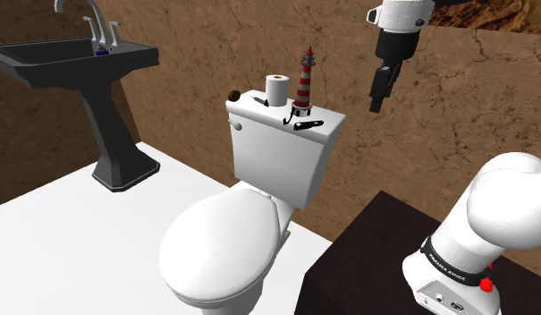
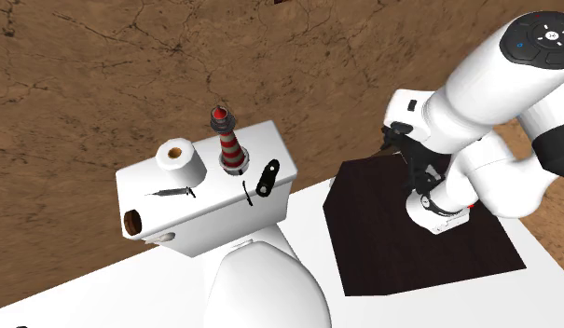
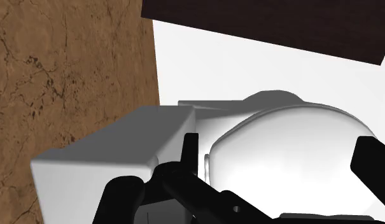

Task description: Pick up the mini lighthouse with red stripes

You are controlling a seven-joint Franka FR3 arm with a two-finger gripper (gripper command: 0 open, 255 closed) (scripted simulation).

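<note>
- The mini lighthouse (image 1: 304,82), striped red and white, stands upright on the white toilet's tank lid (image 1: 329,128), near the wall-side edge.
- A toilet-paper roll (image 1: 276,89) stands just beside it, and small black items (image 1: 306,123) lie on the lid in front of it.
- The jaws hang released in the air, well apart from the lighthouse, toward the shoulder view's right.
- The room has a white floor (image 1: 71,242), a cracked brown wall (image 1: 197,45) and a dark pedestal sink (image 1: 80,63).

Mini lighthouse (image 1: 304,82), red-white stripes (dark cap), upright on toilet tank (image 1: 275,159).
</note>
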